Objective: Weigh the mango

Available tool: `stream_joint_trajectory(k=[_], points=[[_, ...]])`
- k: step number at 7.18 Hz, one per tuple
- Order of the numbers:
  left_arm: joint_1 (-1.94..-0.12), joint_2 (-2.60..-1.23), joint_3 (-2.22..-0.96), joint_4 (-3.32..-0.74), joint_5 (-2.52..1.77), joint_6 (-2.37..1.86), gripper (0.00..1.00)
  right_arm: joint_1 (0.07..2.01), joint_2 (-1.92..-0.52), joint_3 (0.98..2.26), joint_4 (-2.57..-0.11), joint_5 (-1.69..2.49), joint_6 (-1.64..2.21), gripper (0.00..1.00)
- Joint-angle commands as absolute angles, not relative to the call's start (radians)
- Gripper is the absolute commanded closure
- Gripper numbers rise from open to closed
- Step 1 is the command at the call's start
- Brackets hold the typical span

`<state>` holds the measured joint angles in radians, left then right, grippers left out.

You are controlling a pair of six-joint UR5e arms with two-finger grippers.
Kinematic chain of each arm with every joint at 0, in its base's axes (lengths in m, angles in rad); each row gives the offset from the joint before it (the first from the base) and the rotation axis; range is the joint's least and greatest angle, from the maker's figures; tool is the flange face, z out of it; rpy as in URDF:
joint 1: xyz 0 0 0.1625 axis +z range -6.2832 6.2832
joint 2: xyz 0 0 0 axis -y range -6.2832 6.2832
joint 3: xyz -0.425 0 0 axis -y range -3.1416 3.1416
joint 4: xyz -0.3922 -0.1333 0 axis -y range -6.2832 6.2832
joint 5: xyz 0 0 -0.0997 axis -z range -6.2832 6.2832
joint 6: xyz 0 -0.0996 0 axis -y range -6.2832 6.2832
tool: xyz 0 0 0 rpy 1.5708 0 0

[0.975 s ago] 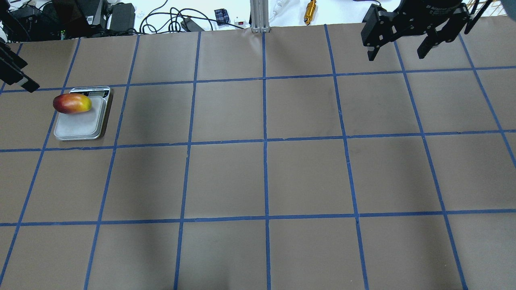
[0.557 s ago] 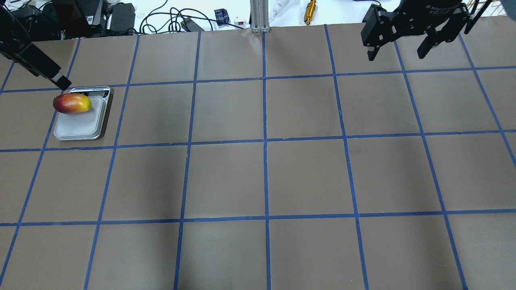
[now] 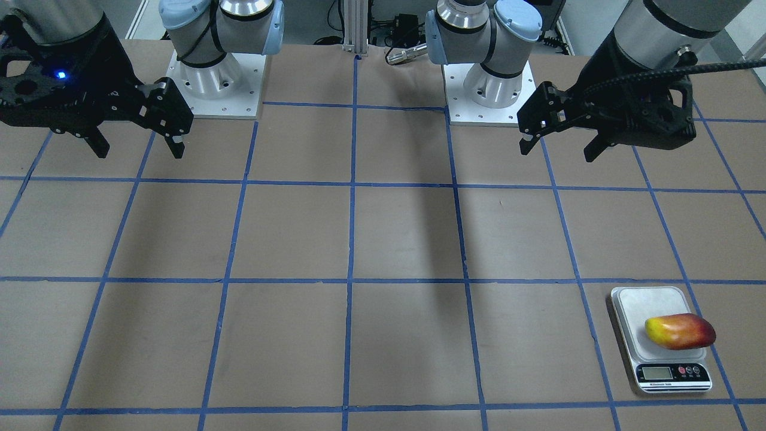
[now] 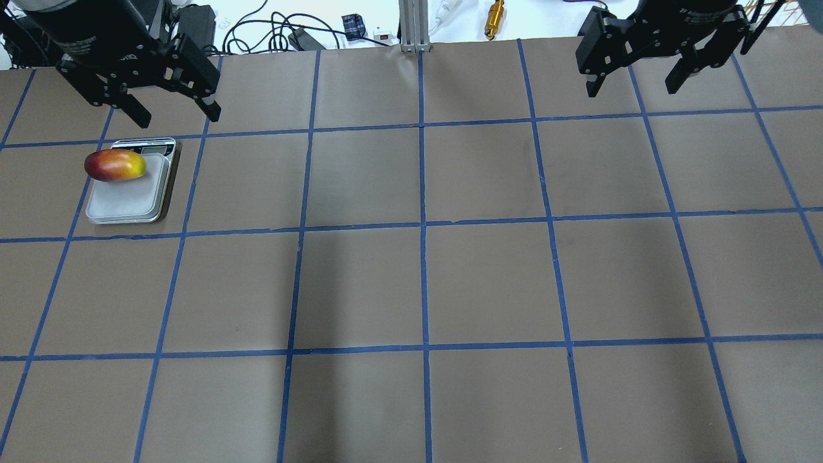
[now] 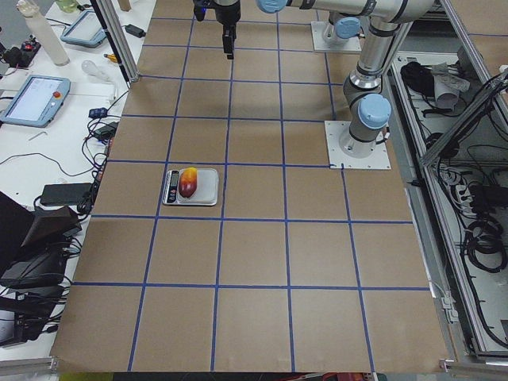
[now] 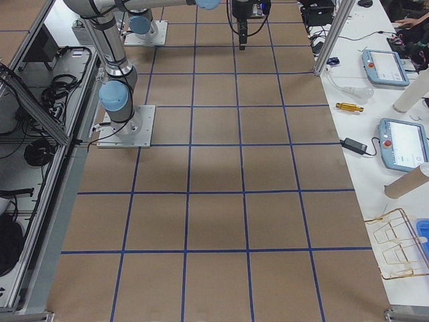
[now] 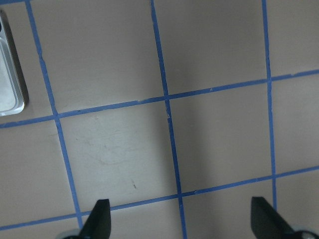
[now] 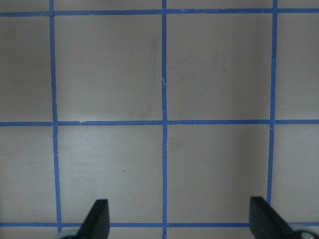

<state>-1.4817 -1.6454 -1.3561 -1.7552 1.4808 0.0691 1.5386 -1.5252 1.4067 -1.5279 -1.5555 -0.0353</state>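
Observation:
The mango [image 4: 114,165], red-orange with a yellow end, lies on the silver platform of the scale [image 4: 125,199], close to its display, at the table's far left. It also shows on the scale [image 3: 640,305] in the front-facing view [image 3: 680,331] and in the exterior left view [image 5: 188,182]. My left gripper [image 4: 178,119] is open and empty, raised just beyond and to the right of the scale, also seen in the front-facing view [image 3: 556,152]. Its wrist view [image 7: 180,221] shows only the scale's edge [image 7: 7,84]. My right gripper [image 4: 631,90] is open and empty at the far right [image 3: 139,153].
The table is brown paper with a blue tape grid. Cables, a gold cylinder [image 4: 495,19] and an aluminium post [image 4: 411,26] lie beyond the far edge. The two arm bases [image 3: 215,78] [image 3: 488,90] stand at the robot's side.
My left gripper has swung in from the view's left edge to the right and now hangs open beyond the scale. The mango, the scale and the right arm have not moved.

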Motion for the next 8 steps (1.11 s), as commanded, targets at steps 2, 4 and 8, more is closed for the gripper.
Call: stream_joint_trajectory(k=[2, 4, 8], points=[[-1.562, -1.649, -1.373, -1.680, 1.604, -0.064, 0.00, 1.539, -1.526, 1.407, -1.528, -1.555, -0.035, 0.00], [-1.554, -1.655, -1.364, -1.666, 1.600, -0.066, 0.00, 1.539, -1.526, 1.407, -1.528, -1.555, -0.035, 0.00], [-1.552, -1.667, -1.365, -1.580, 1.549, -0.045, 0.00, 1.537, -1.526, 1.407, -1.528, -1.557, -0.035, 0.00]])
